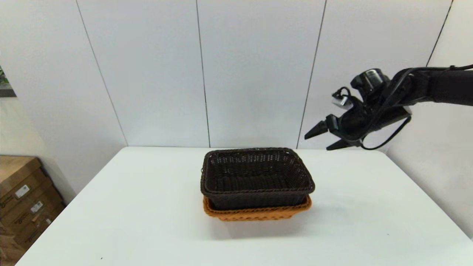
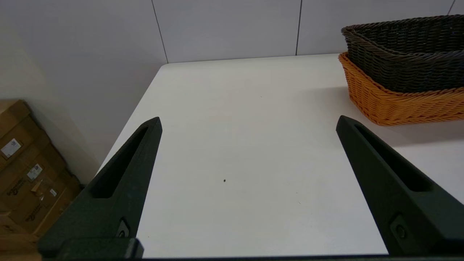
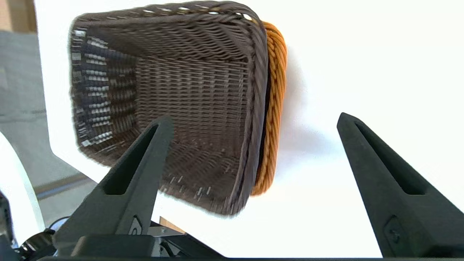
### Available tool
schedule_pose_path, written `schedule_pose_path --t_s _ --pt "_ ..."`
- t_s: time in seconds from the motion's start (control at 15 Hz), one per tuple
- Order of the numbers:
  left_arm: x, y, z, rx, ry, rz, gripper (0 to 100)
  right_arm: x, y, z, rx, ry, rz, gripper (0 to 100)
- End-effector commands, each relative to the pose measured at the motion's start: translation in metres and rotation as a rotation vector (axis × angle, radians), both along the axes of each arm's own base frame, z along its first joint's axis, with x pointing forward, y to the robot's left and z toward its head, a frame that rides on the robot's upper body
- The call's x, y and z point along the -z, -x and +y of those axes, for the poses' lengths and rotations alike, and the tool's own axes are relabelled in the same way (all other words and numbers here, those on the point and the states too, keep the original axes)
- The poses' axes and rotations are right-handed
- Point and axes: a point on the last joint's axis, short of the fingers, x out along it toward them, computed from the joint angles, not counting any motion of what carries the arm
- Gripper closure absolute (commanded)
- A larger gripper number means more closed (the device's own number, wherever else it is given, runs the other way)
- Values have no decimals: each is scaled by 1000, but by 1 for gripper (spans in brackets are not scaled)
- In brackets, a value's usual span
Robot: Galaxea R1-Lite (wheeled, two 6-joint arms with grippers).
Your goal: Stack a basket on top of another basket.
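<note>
The dark brown basket (image 1: pixel 255 176) sits nested in the orange-tan basket (image 1: pixel 258 213) at the middle of the white table (image 1: pixel 147 221). Only the orange rim and lower wall show beneath it. My right gripper (image 1: pixel 320 139) hangs open in the air above and to the right of the stack, holding nothing. In the right wrist view the dark basket (image 3: pixel 174 90) and orange basket (image 3: pixel 273 108) lie below the open right gripper (image 3: pixel 253 121). My left gripper (image 2: pixel 248 121) is open over bare table to the left of both baskets: dark (image 2: pixel 406 54), orange (image 2: pixel 398 105).
Cardboard boxes (image 1: pixel 22 199) stand on the floor off the table's left edge. A grey panelled wall (image 1: pixel 258 74) runs behind the table.
</note>
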Motion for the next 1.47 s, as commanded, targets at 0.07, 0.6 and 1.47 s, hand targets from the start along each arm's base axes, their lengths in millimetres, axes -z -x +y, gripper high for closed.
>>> schedule_pose_path --t_s 0.07,0.6,1.47 --pt "1 0 0 0 0 0 0 -75 87 -20 13 59 -179 0" --pt "1 0 0 0 0 0 0 -48 285 -28 0 209 -264 0" --pt "1 0 0 0 0 0 0 58 430 -34 88 439 -588 0"
